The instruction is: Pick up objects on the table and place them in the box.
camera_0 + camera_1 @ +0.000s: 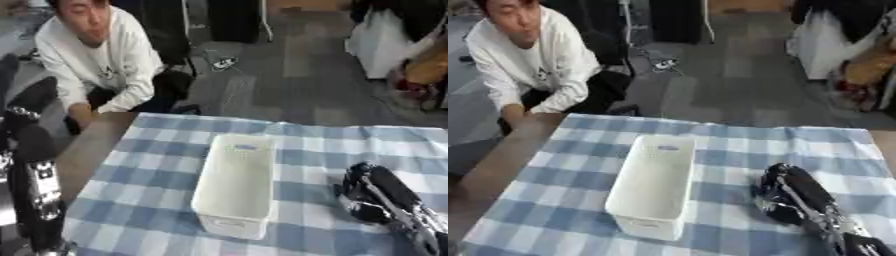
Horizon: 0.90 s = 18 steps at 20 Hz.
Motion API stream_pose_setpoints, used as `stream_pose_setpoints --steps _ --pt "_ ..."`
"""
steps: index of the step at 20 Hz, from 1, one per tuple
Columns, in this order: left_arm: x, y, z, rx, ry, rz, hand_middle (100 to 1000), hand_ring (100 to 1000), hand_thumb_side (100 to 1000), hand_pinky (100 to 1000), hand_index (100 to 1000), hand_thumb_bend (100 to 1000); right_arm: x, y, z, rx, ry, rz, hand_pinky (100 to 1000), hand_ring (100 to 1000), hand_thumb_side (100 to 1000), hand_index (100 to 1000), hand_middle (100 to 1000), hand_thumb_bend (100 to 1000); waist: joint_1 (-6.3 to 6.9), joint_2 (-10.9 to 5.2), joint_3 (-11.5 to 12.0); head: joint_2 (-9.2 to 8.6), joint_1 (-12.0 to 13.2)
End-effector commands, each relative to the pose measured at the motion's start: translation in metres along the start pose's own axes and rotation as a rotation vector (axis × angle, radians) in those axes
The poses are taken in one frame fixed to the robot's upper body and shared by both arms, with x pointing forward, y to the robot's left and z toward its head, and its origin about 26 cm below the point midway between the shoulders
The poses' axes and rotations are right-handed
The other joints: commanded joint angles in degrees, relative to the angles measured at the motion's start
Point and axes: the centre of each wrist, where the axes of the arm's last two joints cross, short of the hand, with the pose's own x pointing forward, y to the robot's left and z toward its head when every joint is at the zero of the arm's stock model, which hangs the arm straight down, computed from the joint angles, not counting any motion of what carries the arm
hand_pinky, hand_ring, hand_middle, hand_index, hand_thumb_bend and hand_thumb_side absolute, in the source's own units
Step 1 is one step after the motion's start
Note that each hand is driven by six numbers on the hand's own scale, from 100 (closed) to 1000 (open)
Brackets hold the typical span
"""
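A white rectangular box (pixel 234 182) stands lengthwise in the middle of the blue-and-white checked cloth (pixel 157 170); nothing shows inside it. My right hand (pixel 787 192) lies low over the cloth just right of the box, back upward, and whatever is beneath it is hidden. At the left edge of the left eye view my left hand (pixel 33 102) is raised, its fingers pointing up with nothing in them, well clear of the box. No loose object shows on the cloth.
A bare wooden strip of table (pixel 92 145) runs along the cloth's left side. Beyond the far edge is grey floor with bags and clutter (pixel 411 65) at the right.
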Motion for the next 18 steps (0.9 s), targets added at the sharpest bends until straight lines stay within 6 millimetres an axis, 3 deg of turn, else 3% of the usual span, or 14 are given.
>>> stream_pose_setpoints --steps 1,11,18 --pt "0.003 0.003 -0.005 -0.005 -0.022 0.001 962 787 842 829 981 145 -0.002 -0.005 0.0 -0.041 -0.04 -0.049 100 100 684 151 100 100 0.03 -0.69 -0.2 0.01 0.4" --pt "0.002 0.006 -0.002 -0.022 -0.015 -0.014 962 787 842 830 981 143 -0.002 -0.046 -0.027 -0.092 -0.088 -0.072 100 100 660 149 100 100 -0.62 -1.76 -0.8 0.32 1.1" --pt "0.001 0.007 0.0 -0.03 -0.009 -0.021 962 786 843 830 980 143 0.004 -0.069 -0.045 -0.116 -0.13 -0.094 100 100 690 147 100 100 -0.84 -2.25 -1.1 0.56 1.4"
